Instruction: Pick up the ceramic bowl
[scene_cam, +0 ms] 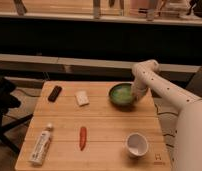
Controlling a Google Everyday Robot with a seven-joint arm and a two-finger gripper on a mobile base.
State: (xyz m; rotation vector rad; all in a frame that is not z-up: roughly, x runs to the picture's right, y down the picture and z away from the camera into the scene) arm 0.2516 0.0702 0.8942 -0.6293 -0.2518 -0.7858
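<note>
At the far right of the wooden worktop (104, 135), the ceramic bowl (121, 94) is upright near the back edge, its dark rim ringing a lighter speckled green inside. The white arm (164, 90) reaches down from the right and ends at the bowl's right side, where the pincer (135, 96) meets the rim; it is closed, and by its place it appears clamped on the bowl's right edge, though the contact itself is hard to make out. The bowl looks to be held just above the wood, so the step in hand reads as the grasp made, with the lift already begun. The rest of the lift calls for a straight, slow rise that keeps the bowl level, since a dish held by one edge will want to tip away from the grip and could slip if the hold is shallow. Other things lie well apart from it: a white cup (136, 144) near the front right, a red pepper (82, 137) at the middle front, a tube (41, 146) at the front left, a pale block (82, 98) and a dark object (55, 93) toward the back left.
</note>
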